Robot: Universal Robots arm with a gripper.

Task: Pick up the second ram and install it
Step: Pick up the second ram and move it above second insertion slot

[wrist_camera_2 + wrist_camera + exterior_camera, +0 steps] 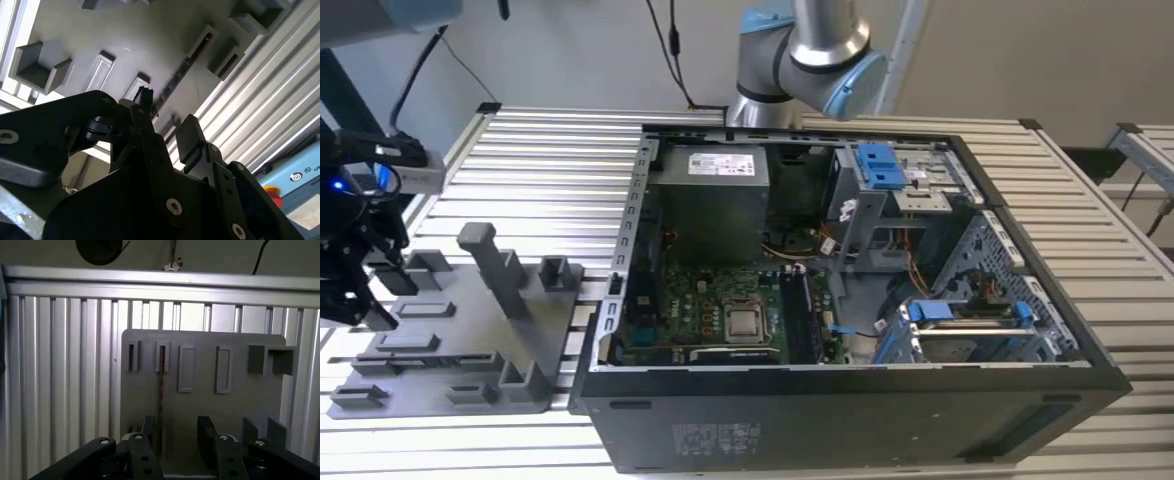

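Ram point(161, 390): thin dark stick, standing on edge in a narrow slot point(161, 357) of the grey plate point(240, 405).

Gripper point(176, 432): released, jaws part open. The near end of the ram runs in between the two fingers point(148, 432) and sits much closer to one of them than to the other. Contact with that finger: cannot tell.

Second wrist view: looks up past the black finger bodies. The ram point(177, 77) shows as a dark strip with a row of small chips, slanting away from the fingertips across the plate. The first wrist view gives it edge-on instead, a bare line, with neighbouring slots and posts laid out in a row.

Exterior view: the gripper point(360, 300) hangs low over the plate's far-left edge, at nine o'clock from the open case point(854, 420). Plate and case are just beside each other on the slatted table point(520, 150). Green board point(707, 310) lies in the case floor. The arm point(807, 60) rises at twelve o'clock from the case. I cannot make out the ram here.
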